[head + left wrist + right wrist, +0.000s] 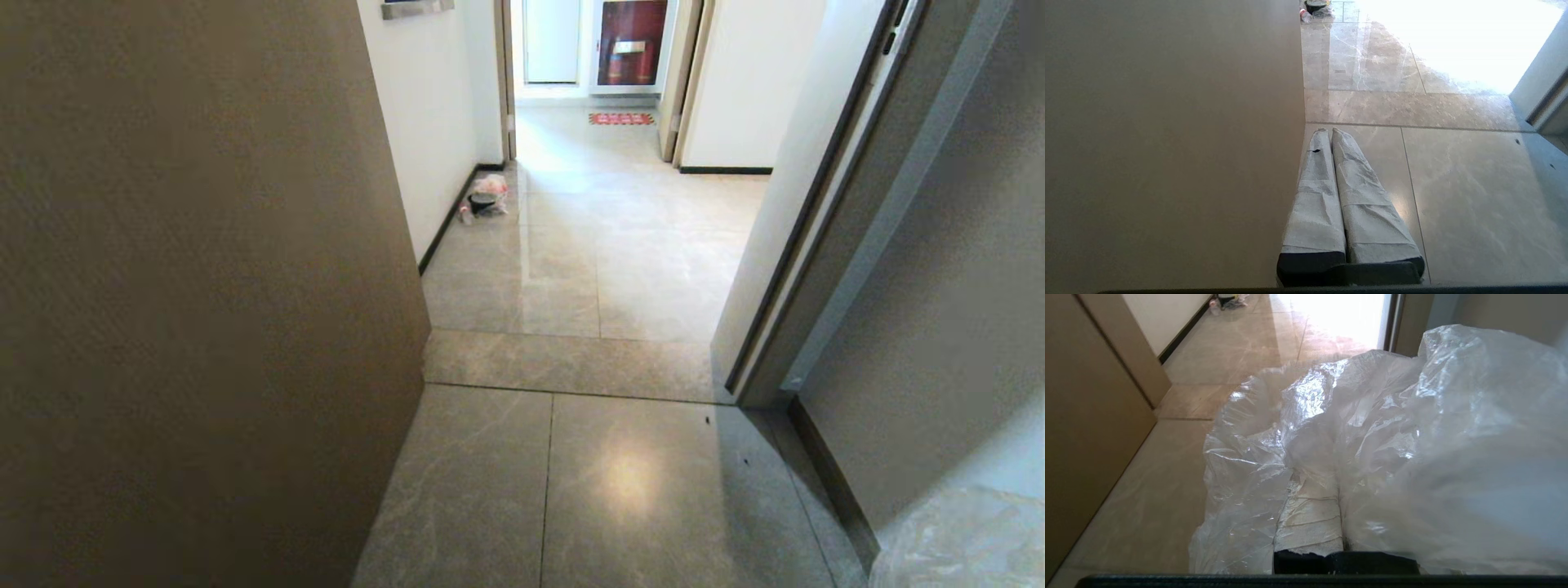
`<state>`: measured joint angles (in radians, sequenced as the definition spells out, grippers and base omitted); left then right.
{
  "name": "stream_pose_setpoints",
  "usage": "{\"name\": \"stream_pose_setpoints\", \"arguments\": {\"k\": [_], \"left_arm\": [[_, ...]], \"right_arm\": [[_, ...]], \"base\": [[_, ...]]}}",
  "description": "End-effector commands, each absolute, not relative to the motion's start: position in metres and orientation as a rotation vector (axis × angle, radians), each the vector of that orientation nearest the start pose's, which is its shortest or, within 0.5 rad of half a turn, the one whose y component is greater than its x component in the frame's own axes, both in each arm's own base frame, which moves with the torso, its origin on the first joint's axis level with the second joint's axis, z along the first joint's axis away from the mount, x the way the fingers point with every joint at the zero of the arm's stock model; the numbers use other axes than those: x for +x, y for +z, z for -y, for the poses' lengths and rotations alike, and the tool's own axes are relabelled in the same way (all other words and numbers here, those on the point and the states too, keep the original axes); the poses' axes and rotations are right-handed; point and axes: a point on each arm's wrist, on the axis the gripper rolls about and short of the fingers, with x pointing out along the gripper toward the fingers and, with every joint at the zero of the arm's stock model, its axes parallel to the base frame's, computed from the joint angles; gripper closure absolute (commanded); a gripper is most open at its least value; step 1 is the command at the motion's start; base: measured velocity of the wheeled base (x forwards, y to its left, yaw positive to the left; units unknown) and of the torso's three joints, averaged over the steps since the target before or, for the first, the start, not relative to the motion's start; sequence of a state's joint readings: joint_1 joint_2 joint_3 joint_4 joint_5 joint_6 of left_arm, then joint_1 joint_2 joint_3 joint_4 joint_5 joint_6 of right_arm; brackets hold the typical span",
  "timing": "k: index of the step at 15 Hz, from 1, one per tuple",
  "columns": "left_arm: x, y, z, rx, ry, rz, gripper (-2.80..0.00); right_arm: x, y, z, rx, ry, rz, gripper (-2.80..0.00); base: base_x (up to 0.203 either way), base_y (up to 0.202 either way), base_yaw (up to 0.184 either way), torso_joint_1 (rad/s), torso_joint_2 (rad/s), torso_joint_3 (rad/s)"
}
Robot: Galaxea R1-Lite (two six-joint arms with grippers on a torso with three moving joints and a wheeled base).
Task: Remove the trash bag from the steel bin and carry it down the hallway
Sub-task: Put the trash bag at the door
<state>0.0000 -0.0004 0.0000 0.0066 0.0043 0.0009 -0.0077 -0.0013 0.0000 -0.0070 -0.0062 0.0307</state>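
Note:
The trash bag [963, 539], clear crinkled plastic, shows at the lower right corner of the head view. In the right wrist view the trash bag [1392, 416] billows over my right gripper [1331, 477], which is shut on a bunched fold of it; one white-wrapped finger [1308, 522] shows, the other is under the plastic. My left gripper [1329, 130] is shut and empty, hanging low over the tiles beside a brown panel. The hallway [604, 245] of glossy beige-grey tiles runs ahead through a doorway. The steel bin is out of view.
A brown door panel [188, 286] fills the left side, close to my left gripper. A grey door frame [816, 245] and wall bound the right. A small rubbish bundle [487, 196] lies by the left wall's skirting. A red mat [621, 118] lies at the far end.

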Motion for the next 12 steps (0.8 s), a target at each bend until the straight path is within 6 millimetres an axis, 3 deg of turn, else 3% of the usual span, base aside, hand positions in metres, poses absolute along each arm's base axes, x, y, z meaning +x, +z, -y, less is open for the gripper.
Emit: {"name": "stream_pose_setpoints", "arguments": {"k": [1,5,12], "left_arm": [[-0.0229,0.0748,-0.0001,0.002,0.005,-0.005,0.0],[-0.0229,0.075,-0.0001,0.002,0.005,-0.003,0.0],[-0.0228,0.0747,-0.0001,0.003,0.003,-0.008,0.0]], "right_arm": [[-0.0227,0.0754,0.0,0.031,-0.013,0.006,0.0],[-0.0227,0.0754,0.0,0.031,-0.014,0.006,0.0],[-0.0227,0.0754,0.0,0.031,-0.014,0.006,0.0]], "base": [[0.194,0.0,0.002,0.007,0.0,0.002],[0.185,0.0,0.001,0.005,0.0,0.0],[0.009,0.0,0.0,0.0,0.0,0.0]]}}
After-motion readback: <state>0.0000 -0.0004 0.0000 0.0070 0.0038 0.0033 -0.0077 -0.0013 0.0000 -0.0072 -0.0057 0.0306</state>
